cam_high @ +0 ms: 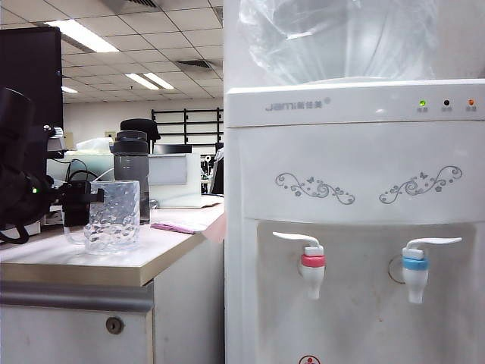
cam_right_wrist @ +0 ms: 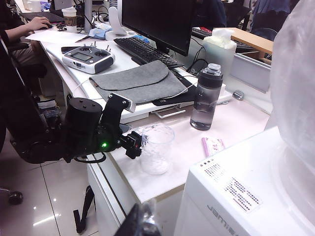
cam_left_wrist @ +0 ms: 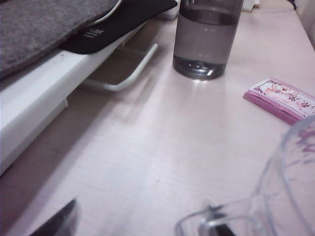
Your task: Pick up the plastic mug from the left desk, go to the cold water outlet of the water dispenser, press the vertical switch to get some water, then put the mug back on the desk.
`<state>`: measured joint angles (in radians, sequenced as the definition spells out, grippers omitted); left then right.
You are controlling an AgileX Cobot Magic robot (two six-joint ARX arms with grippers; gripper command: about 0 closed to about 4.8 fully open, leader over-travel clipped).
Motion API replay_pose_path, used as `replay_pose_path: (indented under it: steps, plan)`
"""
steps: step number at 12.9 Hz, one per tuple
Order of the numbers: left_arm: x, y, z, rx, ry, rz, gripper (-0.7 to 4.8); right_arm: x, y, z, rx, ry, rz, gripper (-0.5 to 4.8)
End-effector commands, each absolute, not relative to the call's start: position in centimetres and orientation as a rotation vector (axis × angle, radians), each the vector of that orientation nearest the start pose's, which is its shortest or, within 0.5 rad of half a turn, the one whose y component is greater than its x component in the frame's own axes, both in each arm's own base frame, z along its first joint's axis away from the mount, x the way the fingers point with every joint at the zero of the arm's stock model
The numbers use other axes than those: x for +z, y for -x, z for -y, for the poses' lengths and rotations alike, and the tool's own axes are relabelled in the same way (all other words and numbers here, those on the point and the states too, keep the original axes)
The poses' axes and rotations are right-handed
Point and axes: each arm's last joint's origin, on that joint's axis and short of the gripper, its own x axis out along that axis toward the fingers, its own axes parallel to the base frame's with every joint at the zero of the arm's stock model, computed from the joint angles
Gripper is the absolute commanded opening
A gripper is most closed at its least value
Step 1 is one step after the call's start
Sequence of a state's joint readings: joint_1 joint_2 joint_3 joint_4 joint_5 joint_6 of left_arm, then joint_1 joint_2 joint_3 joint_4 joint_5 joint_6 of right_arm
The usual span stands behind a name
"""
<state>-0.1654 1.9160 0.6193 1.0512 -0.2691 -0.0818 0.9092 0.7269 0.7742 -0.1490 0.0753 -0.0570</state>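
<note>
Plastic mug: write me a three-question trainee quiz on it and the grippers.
1. True or false: the mug stands on the desk.
2. What stands just behind the mug? A) grey bottle B) kettle C) bowl
3. Fill in: the left gripper, jaws open, is at the mug's ____, while the right gripper is held in front of the water dispenser.
Key: 1 true; 2 A; 3 handle.
</note>
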Motion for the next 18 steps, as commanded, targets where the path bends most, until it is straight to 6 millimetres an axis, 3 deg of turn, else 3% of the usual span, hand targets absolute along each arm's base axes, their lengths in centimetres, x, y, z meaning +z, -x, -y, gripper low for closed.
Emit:
replay_pose_path:
  steps: [1,3,4,6,7,9,13,15,18]
  plan:
    - [10.9,-32.6,4.7,0.107,0.026,-0.231,3.29,34.3,-10.0,-12.5,0.838,0.091,-0.055,-0.01]
    - [10.8,-32.8,4.8,0.082,0.030,-0.230,2.39,34.3,-10.0,-12.5,0.838,0.091,-0.055,-0.01]
    - [10.9,-32.9,4.8,0.082,0.030,-0.229,2.36,34.3,-10.0,-12.5,0.838,0.091,-0.055,-0.01]
    - [10.8,-32.9,4.8,0.081,0.029,-0.233,1.18,34.3,-10.0,-12.5,0.838,0.091,-0.055,-0.01]
    - [10.8,-32.9,4.8,0.081,0.028,-0.236,1.16,34.3,-10.0,-12.5,0.839,0.091,-0.055,-0.01]
    - [10.8,-32.9,4.8,0.066,0.015,-0.238,0.05,34.3,-10.0,-12.5,0.839,0.091,-0.055,-0.01]
    - [11.2,-32.8,4.9,0.028,-0.027,-0.230,-0.07,34.3,-10.0,-12.5,0.827,0.092,-0.055,-0.01]
    - [13.4,-30.6,4.9,-0.068,0.017,-0.219,-0.07,34.4,-10.0,-12.4,0.810,0.090,-0.050,-0.01]
    - [21.9,-25.5,4.6,-0.243,0.097,-0.202,-0.07,35.0,-10.1,-12.4,0.770,0.057,0.010,-0.01]
